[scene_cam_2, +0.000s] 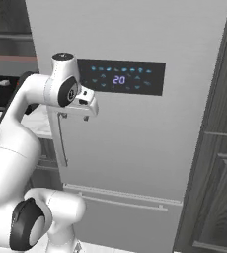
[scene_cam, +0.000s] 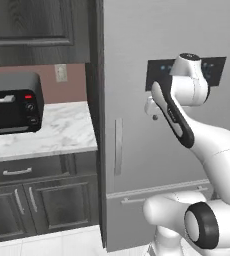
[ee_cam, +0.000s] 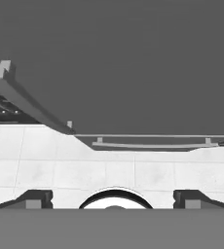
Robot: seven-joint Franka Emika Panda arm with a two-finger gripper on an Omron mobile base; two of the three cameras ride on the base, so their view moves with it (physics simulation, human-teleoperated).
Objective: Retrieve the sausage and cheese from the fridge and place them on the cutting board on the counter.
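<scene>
Left base view shows the fridge (scene_cam: 137,125) with its door shut, so the sausage and the cheese, if they are inside, are hidden behind it; I cannot see the cutting board either. The long vertical handle (scene_cam: 118,146) sits at about 7 to 8 o'clock from the gripper (scene_cam: 151,107), near but apart from it. In the right base view the same handle (scene_cam_2: 62,141) hangs just below the gripper (scene_cam_2: 73,116), at about 6 o'clock, under the display panel (scene_cam_2: 121,77) reading "20". In the hand view the jaws stand wide open, the two fingertips (ee_cam: 33,199) far apart at the bottom edge, and they hold nothing; the handle (ee_cam: 26,97) runs slanted at about 10 o'clock. My judgement is that the step in hand is opening the door, and almost all of the task is not yet done. To do it well, the open jaws should be brought around the bar so that it passes between the fingertips, closed firmly, and then the door pulled in an arc around its hinge, not straight back. The surface with the toaster oven (scene_cam: 12,102) is at 9 o'clock and should stay untouched.
</scene>
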